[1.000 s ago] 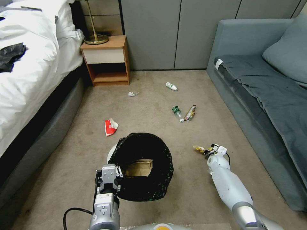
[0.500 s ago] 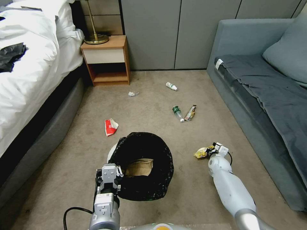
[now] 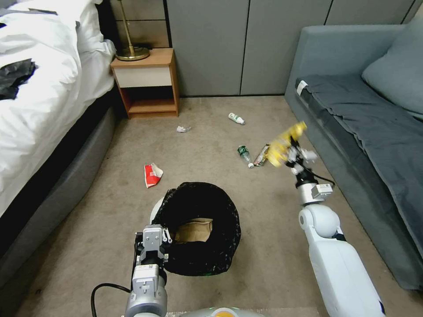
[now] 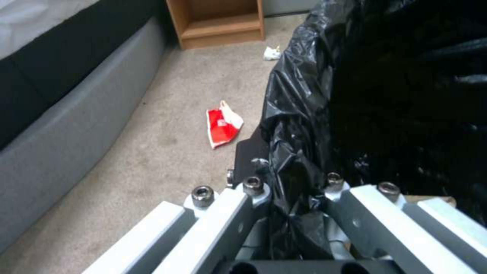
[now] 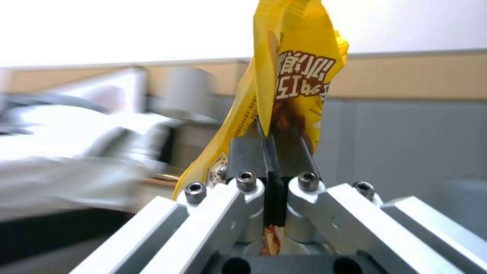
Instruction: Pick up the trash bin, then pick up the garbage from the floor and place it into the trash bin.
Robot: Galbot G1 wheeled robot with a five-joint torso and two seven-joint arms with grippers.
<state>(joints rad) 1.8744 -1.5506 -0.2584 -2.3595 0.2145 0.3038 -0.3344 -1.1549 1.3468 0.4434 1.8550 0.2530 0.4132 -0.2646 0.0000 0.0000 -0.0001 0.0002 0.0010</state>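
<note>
The trash bin point(image 3: 200, 229) with its crinkly black liner point(image 4: 314, 125) hangs low in front of me, a brown paper bag point(image 3: 194, 231) inside it. My left gripper point(image 3: 164, 240) is shut on the bin's near-left rim, the liner pinched between the fingers point(image 4: 253, 190). My right gripper point(image 3: 291, 152) is raised high to the right of the bin, shut on a yellow snack wrapper point(image 3: 284, 141), point(image 5: 284, 91). On the floor point(image 3: 110, 211) lie a red-white packet point(image 3: 152, 174), point(image 4: 223, 127), two small bottles point(image 3: 244, 156), point(image 3: 236, 118), a brown wrapper point(image 3: 262, 155) and a white tissue point(image 3: 183, 129), point(image 4: 272, 53).
A bed point(image 3: 39, 101) with a grey base runs along the left. A wooden nightstand point(image 3: 147, 83) with a brass lamp point(image 3: 131, 50) stands at the back. A grey sofa point(image 3: 365, 123) lines the right side, close to my right arm.
My right gripper has lifted the yellow wrapper off the floor and swung up and away from me. The left gripper and the bin have stayed almost still.
</note>
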